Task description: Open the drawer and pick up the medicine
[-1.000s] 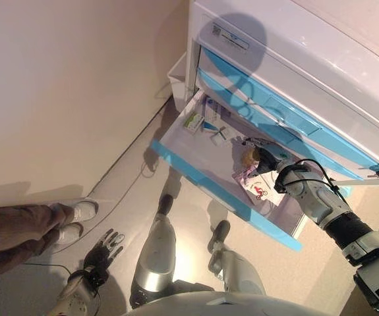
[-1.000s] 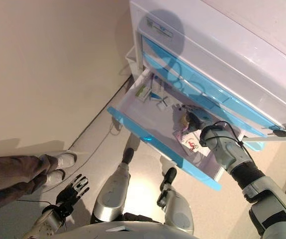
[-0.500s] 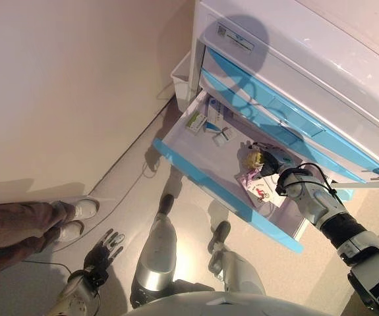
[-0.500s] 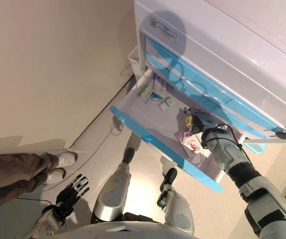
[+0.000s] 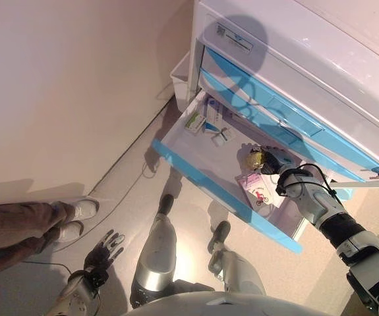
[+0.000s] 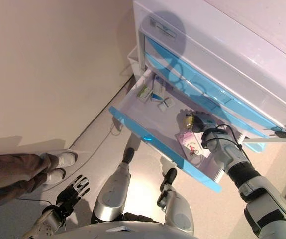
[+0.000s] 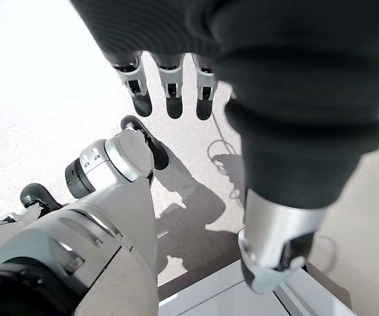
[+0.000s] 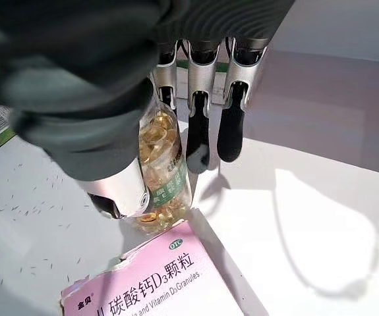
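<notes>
The blue-fronted drawer [image 5: 196,172] of the white cabinet stands pulled out. My right hand [image 5: 276,161] reaches into it and is closing on a clear medicine bottle [image 5: 255,158] of yellow capsules. In the right wrist view the bottle [image 8: 163,178] sits between thumb and fingers [image 8: 198,125], close over a pink medicine box [image 8: 149,283]. That box [image 5: 258,191] lies on the drawer floor. My left hand [image 5: 103,251] hangs low at the lower left, open and empty, as the left wrist view [image 7: 169,92] shows.
Small medicine boxes [image 5: 194,120] and a packet [image 5: 221,135] lie at the drawer's far left end. The cabinet [image 5: 294,59] has more closed blue drawers above. A white bin [image 5: 181,79] stands beside it. A person's legs [image 5: 24,227] are at the left, by the wall.
My right hand has moved down and is closing on the bottle; the pink box now shows more fully. The view has shifted slightly. The left hand has not moved.
</notes>
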{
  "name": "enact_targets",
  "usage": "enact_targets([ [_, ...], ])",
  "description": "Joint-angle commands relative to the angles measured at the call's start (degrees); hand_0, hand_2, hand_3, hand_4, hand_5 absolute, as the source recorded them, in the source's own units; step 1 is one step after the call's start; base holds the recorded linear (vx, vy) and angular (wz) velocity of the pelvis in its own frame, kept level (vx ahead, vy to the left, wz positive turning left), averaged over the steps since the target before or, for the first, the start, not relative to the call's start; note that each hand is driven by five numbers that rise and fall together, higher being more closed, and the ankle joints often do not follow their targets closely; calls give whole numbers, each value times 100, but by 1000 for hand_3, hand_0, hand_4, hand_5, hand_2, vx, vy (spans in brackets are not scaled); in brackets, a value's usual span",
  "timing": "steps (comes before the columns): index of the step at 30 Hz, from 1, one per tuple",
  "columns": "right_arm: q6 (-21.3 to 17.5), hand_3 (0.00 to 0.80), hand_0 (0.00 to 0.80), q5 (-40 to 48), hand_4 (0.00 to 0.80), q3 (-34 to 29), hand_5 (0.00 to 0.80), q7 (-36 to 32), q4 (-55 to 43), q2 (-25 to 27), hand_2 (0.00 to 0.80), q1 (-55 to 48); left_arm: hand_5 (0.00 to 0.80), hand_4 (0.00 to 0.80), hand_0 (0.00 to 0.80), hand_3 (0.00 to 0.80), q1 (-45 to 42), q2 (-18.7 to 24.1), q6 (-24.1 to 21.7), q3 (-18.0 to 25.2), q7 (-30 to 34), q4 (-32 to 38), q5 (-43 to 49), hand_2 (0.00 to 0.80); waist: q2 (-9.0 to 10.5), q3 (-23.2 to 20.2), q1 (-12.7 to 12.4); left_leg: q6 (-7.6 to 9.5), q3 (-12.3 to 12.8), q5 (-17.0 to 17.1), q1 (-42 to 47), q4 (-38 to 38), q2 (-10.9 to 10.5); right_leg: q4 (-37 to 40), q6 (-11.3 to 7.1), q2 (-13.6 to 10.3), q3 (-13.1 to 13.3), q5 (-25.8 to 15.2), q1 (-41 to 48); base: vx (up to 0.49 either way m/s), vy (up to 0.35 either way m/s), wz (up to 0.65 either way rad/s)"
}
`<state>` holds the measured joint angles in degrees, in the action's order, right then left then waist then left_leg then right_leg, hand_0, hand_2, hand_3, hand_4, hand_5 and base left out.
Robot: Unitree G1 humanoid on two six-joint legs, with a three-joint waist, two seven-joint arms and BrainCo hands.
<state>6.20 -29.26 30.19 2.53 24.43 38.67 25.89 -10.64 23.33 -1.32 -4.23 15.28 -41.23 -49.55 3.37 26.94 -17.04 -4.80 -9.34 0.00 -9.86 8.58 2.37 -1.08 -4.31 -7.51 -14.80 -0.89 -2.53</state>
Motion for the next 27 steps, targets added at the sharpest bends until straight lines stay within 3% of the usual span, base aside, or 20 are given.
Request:
enact_targets([
  [1, -80, 800, 800, 120, 800, 280, 800, 105, -2, 28, 800, 203, 0, 0, 0, 0, -288, 233, -20, -60, 9, 141, 8, 0, 13, -169, 5, 505, 77, 42, -187, -17, -268, -483, -273, -290, 65, -242, -199, 0, 0, 0],
  [10, -160, 800, 800, 114, 800, 269, 800, 190, -28, 51, 800, 180, 0, 0, 0, 0, -292, 246, 2, -64, -8, 197, 29, 0, 22, -167, 8, 506, 81, 39, -173, -23, -258, -478, -274, -283, 65, -244, -188, 0, 0, 0],
  [14, -413, 800, 800, 96, 800, 233, 800, 256, -362, 163, 800, 190, 0, 0, 0, 0, -303, 231, -17, -45, -19, 208, 21, 0, 35, -175, 46, 507, 87, 37, -140, -54, -250, -466, -282, -268, 97, -254, -184, 0, 0, 0],
  [27, -1487, 800, 800, 310, 800, -394, 800, -732, -3480, 995, 800, -15, 0, 0, 0, 0, -394, 82, -172, 70, -33, 142, 47, 0, 194, -401, 309, 498, 261, 14, 73, -220, -139, -435, -348, -206, 300, -258, -149, -1, 2, -4],
])
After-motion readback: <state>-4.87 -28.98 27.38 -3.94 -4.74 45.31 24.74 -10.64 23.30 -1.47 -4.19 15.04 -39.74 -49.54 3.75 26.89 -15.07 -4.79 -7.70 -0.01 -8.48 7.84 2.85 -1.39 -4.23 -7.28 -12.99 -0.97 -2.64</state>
